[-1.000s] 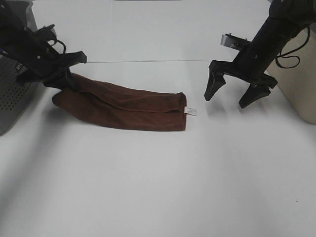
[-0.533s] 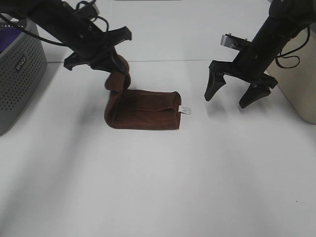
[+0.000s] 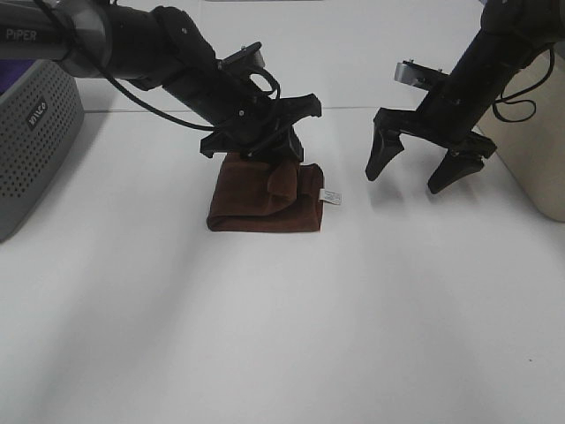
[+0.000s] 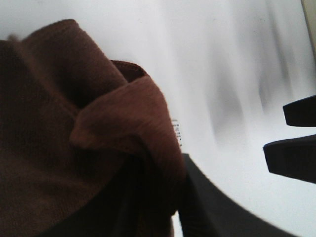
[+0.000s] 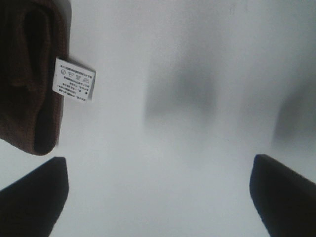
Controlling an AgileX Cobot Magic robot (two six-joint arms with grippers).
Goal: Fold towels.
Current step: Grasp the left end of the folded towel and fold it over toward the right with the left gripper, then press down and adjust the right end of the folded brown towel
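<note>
Note towel lying folded small on table, long axis left-right, tag end toward right hand. See left hand directly over it, clamped on a raised fold; right hand gaping, empty, beside tag. Judge left nearer.

**Occluded, cropped and illegible regions**

High view: the left gripper covers the far edge of the dark reddish-brown terry towel, and its fingertips are lost in the bunched cloth. The small white fabric tag is too small to read. The grey perforated plastic basket is cropped by the left edge, and the purple fabric in it shows only as a sliver. The beige container is cropped at the right edge.

Left wrist view: the towel runs off two edges, and the background is blurred.

Right wrist view: the right gripper shows only two dark fingers, both cut off. The tag's print is blurred.
</note>
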